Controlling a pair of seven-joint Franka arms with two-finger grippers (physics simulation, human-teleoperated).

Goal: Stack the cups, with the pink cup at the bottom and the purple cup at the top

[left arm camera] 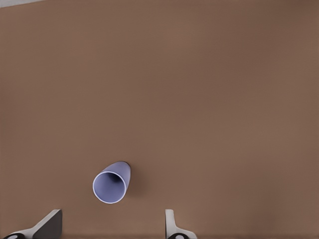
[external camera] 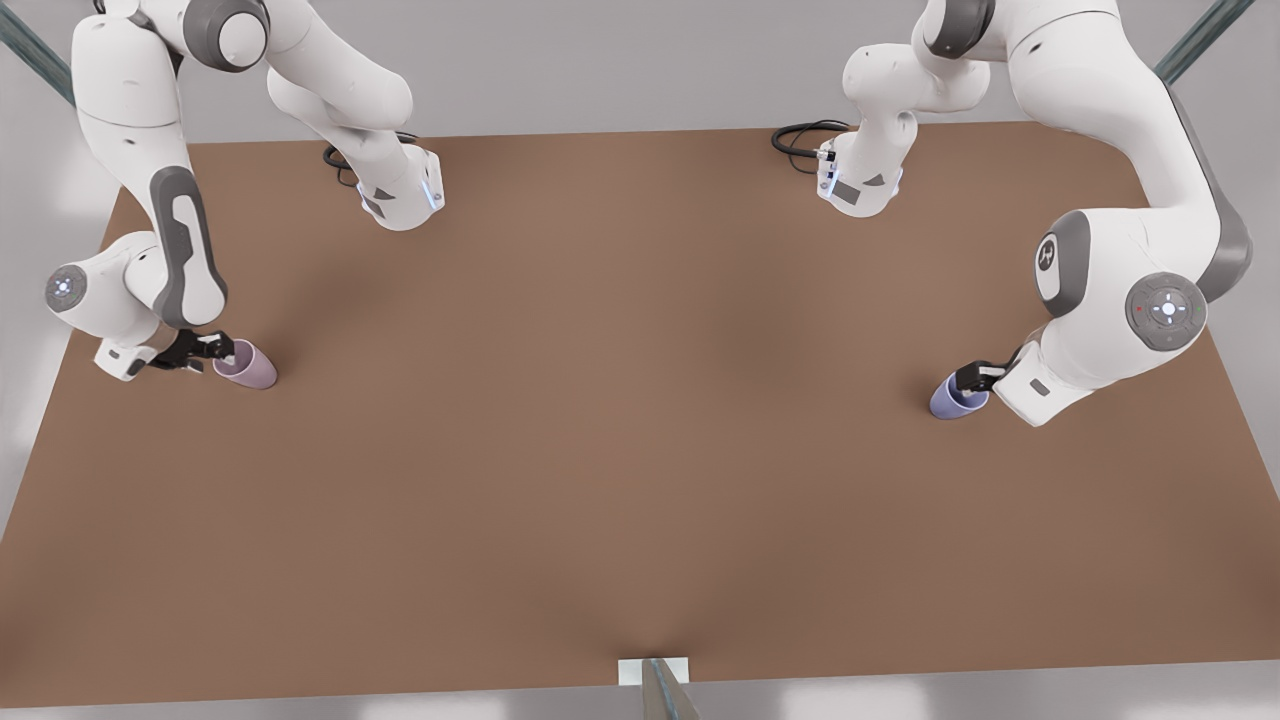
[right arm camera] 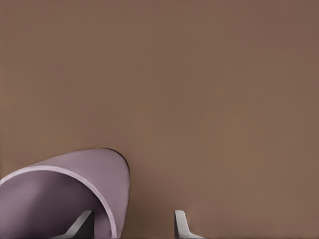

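The pink cup stands on the brown table at the front view's left. My right gripper is at its rim, open. In the right wrist view one finger is inside the pink cup and the other finger is outside, so the right gripper straddles the cup's wall. The purple cup stands at the front view's right. My left gripper hovers over it. In the left wrist view the left gripper is open, and the purple cup sits farther down, in line with the gap.
Both arm bases stand at the table's far edge, each with a black cable beside it. A metal post rises at the middle of the near edge. Bare brown tabletop lies between the two cups.
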